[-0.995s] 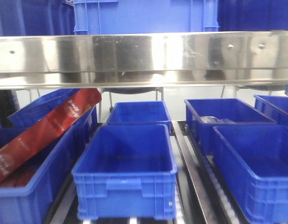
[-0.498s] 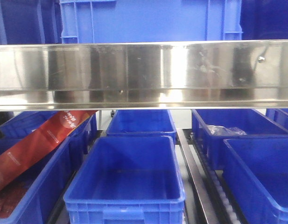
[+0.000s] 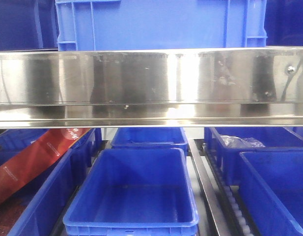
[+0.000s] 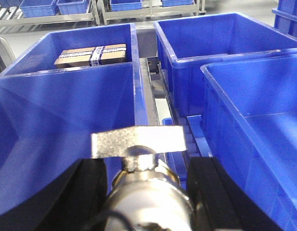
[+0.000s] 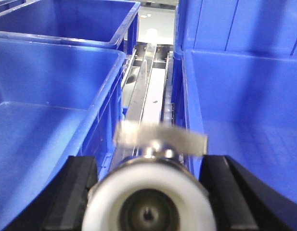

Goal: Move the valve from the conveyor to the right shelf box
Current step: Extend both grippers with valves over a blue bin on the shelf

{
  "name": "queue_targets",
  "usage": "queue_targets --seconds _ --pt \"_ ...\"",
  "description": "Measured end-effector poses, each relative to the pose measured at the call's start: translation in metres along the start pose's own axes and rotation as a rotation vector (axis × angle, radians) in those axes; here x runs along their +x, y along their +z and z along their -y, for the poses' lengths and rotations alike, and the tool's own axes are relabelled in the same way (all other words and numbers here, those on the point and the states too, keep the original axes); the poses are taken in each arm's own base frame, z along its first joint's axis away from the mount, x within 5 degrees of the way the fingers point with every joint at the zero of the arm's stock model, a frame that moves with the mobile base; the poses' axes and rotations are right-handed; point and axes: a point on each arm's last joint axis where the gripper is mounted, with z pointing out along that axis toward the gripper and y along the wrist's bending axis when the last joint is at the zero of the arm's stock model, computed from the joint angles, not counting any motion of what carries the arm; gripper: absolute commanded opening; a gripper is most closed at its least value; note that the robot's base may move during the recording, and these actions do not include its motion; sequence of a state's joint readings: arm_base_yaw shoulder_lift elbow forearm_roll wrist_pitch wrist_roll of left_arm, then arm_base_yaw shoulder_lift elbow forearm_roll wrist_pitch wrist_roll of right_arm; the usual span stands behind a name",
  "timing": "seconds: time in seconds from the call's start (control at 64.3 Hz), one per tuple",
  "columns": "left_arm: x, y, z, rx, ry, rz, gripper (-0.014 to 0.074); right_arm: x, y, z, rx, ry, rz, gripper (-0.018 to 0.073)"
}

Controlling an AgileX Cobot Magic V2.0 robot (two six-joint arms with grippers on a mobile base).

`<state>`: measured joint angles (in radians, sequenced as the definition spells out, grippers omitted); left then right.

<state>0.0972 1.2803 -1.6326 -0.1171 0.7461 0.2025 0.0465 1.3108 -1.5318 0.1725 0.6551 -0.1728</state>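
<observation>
A shiny metal valve with a flat grey handle sits between the black fingers of my left gripper, which is shut on it. It hangs over the rim between blue shelf boxes. My right gripper is shut on a second valve, white-ringed end facing the camera. That valve hovers above the steel rail between a left box and a right shelf box. Conveyor rollers show between the boxes in the front view. Neither gripper shows in the front view.
A wide steel shelf beam crosses the front view, with a blue box above it. Below are open blue boxes, a red bag at left and a clear plastic-wrapped item at back right. One box holds a cardboard package.
The front view has closed in on the shelf: the steel beam looks larger and lower in frame, and the lower boxes and red bag have slid down and outward.
</observation>
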Motion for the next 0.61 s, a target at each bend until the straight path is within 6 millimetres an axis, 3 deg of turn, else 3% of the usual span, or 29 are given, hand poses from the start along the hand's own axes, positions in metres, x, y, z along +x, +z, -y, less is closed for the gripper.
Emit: queue_targets --seconds 0.607 --pt "0.0000 0.0000 0.0000 0.000 0.000 0.000 -0.0111 -0.0004 0.0000 0.0001 0.001 0.000 0.004 -0.0154"
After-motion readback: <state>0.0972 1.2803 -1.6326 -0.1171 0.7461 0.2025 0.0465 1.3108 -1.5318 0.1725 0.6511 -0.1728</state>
